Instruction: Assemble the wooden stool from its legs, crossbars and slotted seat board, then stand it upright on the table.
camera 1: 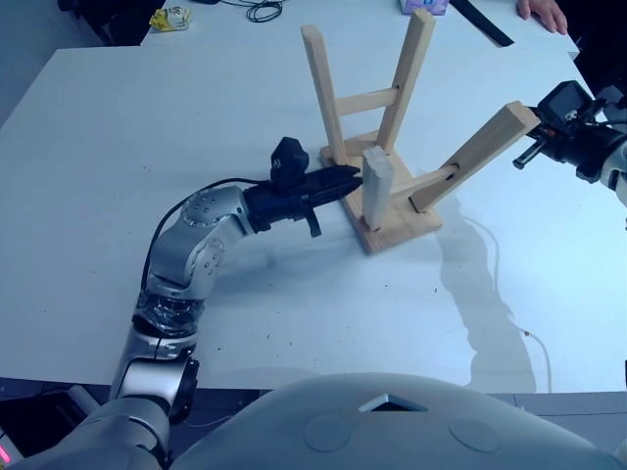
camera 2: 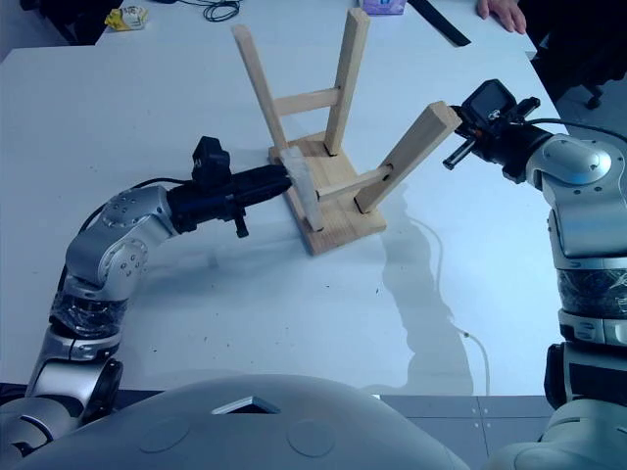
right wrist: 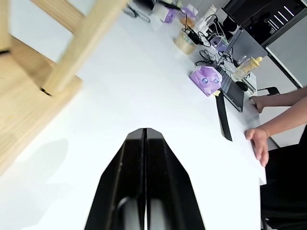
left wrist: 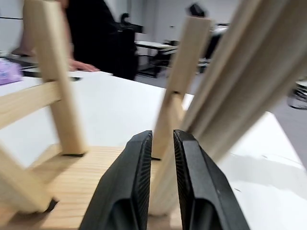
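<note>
Nearest us, our left gripper [camera 1: 345,182] is held well above the table at nine o'clock of the seat board [camera 1: 407,227]. Its fingers [left wrist: 136,177] are a narrow slit apart, grip nothing, and have their tips against the near leg [camera 1: 377,186]. The board rests flat on the table [camera 1: 147,147], underside up, and the near leg stands at its near corner. At the right corner another leg [camera 1: 480,147] stands, splayed outward. Our right gripper [camera 1: 524,160] sits just beside its top end, pincer pressed shut and empty. At twelve o'clock two far legs [camera 1: 323,88] stand joined by a crossbar [camera 1: 367,101]. We judge the wood light, stiff and smooth, and the unseated joints likely loose. We would grip the splayed leg across its flat faces near mid-length, with the board braced.
</note>
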Controlling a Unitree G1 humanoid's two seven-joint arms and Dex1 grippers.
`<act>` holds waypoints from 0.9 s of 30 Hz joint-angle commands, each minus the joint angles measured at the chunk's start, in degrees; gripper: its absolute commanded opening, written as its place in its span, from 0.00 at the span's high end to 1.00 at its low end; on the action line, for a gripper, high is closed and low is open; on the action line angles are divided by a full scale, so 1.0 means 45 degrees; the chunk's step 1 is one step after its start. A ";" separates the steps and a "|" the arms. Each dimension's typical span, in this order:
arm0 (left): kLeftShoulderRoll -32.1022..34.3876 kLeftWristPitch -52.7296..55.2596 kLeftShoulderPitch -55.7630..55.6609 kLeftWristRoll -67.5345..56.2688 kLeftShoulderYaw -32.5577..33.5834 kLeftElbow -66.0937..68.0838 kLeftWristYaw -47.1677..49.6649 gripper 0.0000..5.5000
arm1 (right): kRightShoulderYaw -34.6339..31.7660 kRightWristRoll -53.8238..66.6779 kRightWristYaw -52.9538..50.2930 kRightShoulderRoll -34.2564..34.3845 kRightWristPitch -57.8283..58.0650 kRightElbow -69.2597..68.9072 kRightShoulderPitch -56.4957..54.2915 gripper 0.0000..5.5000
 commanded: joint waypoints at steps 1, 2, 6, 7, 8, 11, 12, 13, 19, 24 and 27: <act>-0.0468 0.1167 0.0720 -0.1168 -0.0932 -0.2055 0.0438 0.85 | 0.0468 -0.0468 0.0052 0.0278 0.0064 -0.0426 0.0301 1.00; -0.0767 0.1253 0.0760 -0.1265 -0.1213 -0.2398 0.0671 0.85 | 0.0502 -0.0570 -0.0003 0.0345 0.0071 -0.0353 0.0281 1.00; -0.1939 0.1419 0.0416 -0.1517 -0.0968 -0.2724 0.2170 0.85 | 0.0471 -0.1224 -0.0408 0.0327 -0.0149 0.0680 -0.0104 1.00; -0.1924 0.1441 0.0380 -0.1559 -0.0719 -0.2783 0.2346 0.85 | 0.0457 -0.1399 -0.0460 0.0264 -0.0246 0.0936 -0.0188 1.00; -0.1711 0.1495 0.0398 -0.1726 -0.0139 -0.2923 0.2520 0.85 | 0.0437 -0.1603 -0.0465 0.0126 -0.0404 0.1224 -0.0264 1.00; -0.0702 0.1580 0.0693 -0.2569 0.2416 -0.3425 0.3026 0.85 | 0.0300 -0.2004 -0.0411 -0.0181 -0.0774 0.1984 -0.0304 1.00; -0.0327 0.1523 0.0876 -0.2784 0.3244 -0.3553 0.3054 0.85 | 0.0252 -0.2132 -0.0433 -0.0264 -0.0881 0.2109 -0.0196 1.00; 0.0027 0.1440 0.1083 -0.2901 0.3953 -0.3622 0.3047 0.85 | 0.0167 -0.2182 -0.0435 -0.0337 -0.0946 0.2092 -0.0020 1.00; 0.0889 0.0630 0.2699 -0.2601 0.5786 -0.3543 0.2954 0.85 | -0.0350 -0.1866 -0.0385 -0.0020 -0.0563 0.0901 0.0594 1.00; 0.1732 -0.0951 0.2272 -0.0494 0.6414 0.0450 0.3007 0.85 | -0.0237 -0.0991 0.1136 -0.0407 0.0107 -0.1360 0.2001 1.00; 0.1947 -0.2299 0.1341 0.0858 0.6666 0.3456 0.3622 0.85 | -0.0047 -0.0237 0.2798 -0.0953 -0.0144 -0.2655 0.2760 1.00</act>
